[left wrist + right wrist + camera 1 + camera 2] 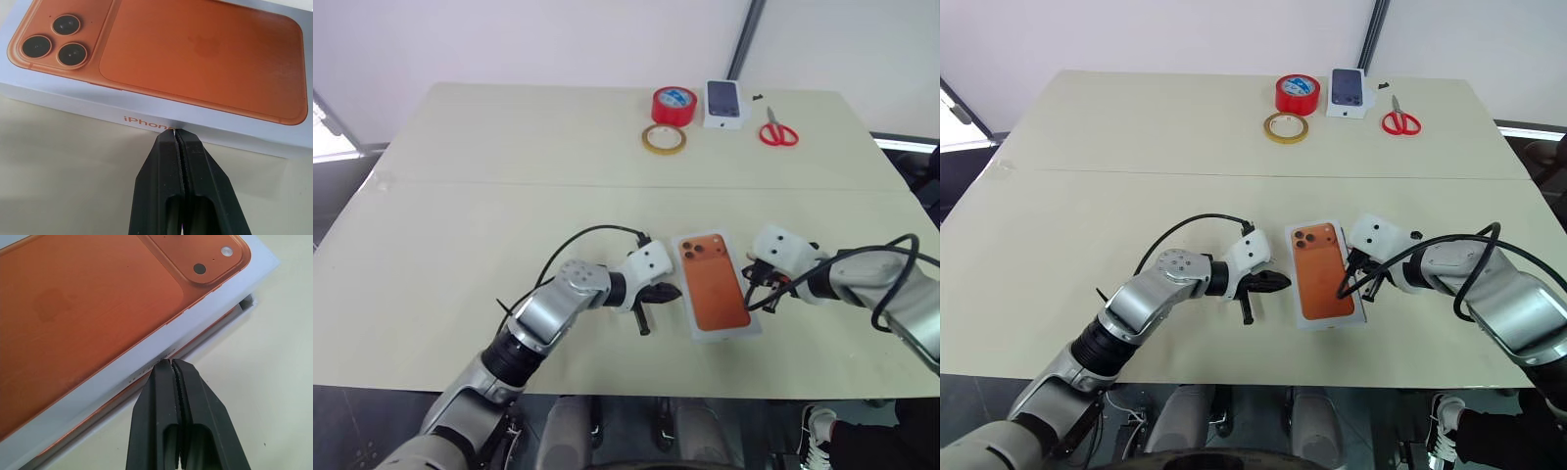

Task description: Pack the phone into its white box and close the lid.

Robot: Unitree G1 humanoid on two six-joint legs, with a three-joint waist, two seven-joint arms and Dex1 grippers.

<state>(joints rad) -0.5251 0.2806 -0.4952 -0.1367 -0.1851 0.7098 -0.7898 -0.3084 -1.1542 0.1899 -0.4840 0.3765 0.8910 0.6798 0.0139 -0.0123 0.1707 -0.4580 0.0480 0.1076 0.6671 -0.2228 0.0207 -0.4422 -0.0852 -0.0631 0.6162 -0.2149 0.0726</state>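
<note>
The left gripper (174, 134) and right gripper (168, 363), fingers pressed together, push opposite sides of the white box (751, 328) on the table (460, 225), probably squeezing its orange-phone-picture lid (715, 280) fully down.

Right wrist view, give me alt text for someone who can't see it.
The right gripper, its two black fingers shut, presses its tips against the side of the white box, whose lid bears an orange phone picture. The lid is not fully down: a gap shows along that side above the tray. The box sits on a pale table.
</note>
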